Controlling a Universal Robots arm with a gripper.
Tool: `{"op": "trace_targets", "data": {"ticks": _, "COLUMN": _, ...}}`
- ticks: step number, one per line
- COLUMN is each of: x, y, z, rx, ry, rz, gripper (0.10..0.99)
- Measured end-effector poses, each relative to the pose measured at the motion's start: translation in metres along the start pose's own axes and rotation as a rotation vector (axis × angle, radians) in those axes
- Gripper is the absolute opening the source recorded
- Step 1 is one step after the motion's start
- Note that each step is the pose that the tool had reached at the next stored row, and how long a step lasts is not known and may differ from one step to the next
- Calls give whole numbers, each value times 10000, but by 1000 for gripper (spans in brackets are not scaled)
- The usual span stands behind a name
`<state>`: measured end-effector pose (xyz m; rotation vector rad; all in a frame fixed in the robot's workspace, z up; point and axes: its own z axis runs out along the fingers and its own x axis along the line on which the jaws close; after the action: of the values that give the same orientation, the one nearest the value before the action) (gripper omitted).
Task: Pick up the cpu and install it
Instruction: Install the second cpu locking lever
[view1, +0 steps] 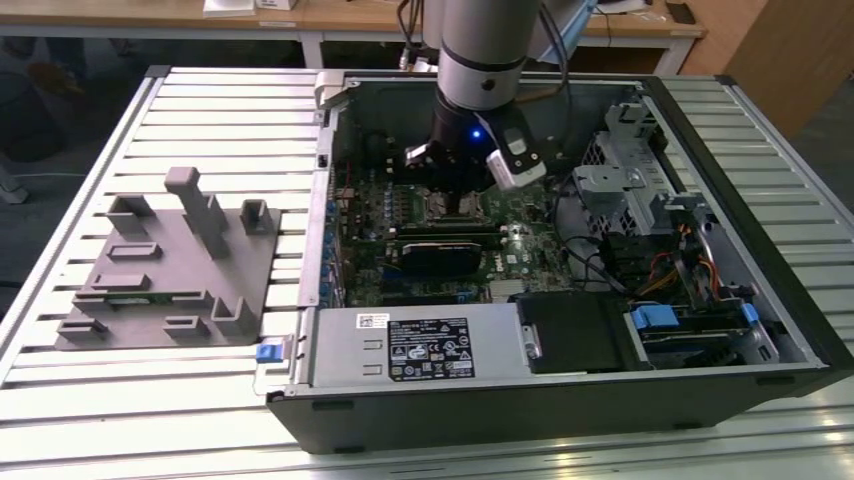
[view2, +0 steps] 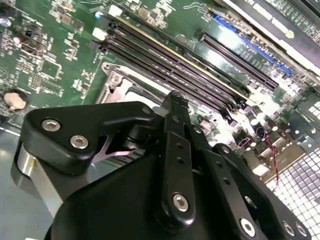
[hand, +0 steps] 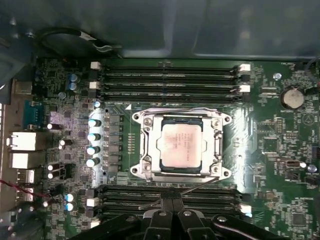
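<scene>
In the first wrist view the cpu (hand: 181, 144) lies flat in the motherboard socket (hand: 180, 146), its silvery top facing up, framed on all four sides by the socket's metal bracket. Memory slots (hand: 167, 80) run in rows on one side of the socket, and a second bank of slots (hand: 165, 192) runs on the other, nearer the gripper (hand: 172, 202). The gripper's black fingers (hand: 167, 212) sit pressed together with no gap visible between them and nothing between their tips; they are apart from the cpu, hanging over the nearer bank of slots just beside the socket. A row of cylindrical capacitors (hand: 93, 142) stands along another side of the socket, and a round coin battery (hand: 292, 97) sits well apart from it on the green board. In the second wrist view the gripper's dark linkage (view2: 175, 165) fills the foreground, with the long memory slots (view2: 170, 65) and part of the socket bracket (view2: 120, 85) behind it. In the exterior view the arm (view1: 478, 60) reaches down into the open computer case (view1: 561, 400), which lies on its side on a slatted table (view1: 187, 120), the gripper (view1: 461, 185) low over the motherboard (view1: 441, 240). A grey tray (view1: 167, 270) with upright fixtures rests on the table towards the exterior view's left, beside the case.
</scene>
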<state>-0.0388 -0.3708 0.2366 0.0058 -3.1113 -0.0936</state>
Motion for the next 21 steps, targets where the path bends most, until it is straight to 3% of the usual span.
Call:
{"op": "trace_targets", "data": {"ticks": 4, "x": 47, "y": -3, "z": 50, "rx": 2, "ry": 1, "rz": 1, "gripper": 106}}
{"op": "trace_targets", "data": {"ticks": 11, "x": 56, "y": -10, "z": 173, "rx": -50, "ry": 0, "rz": -2, "gripper": 106}}
{"op": "trace_targets", "data": {"ticks": 13, "x": 58, "y": -13, "z": 194, "rx": -123, "ry": 3, "rz": -3, "gripper": 106}}
{"op": "trace_targets", "data": {"ticks": 19, "x": 57, "y": -44, "z": 197, "rx": -475, "ry": -1, "rz": -13, "gripper": 106}}
{"op": "trace_targets", "data": {"ticks": 21, "x": 58, "y": -68, "z": 196, "rx": -530, "ry": -1, "rz": -16, "gripper": 106}}
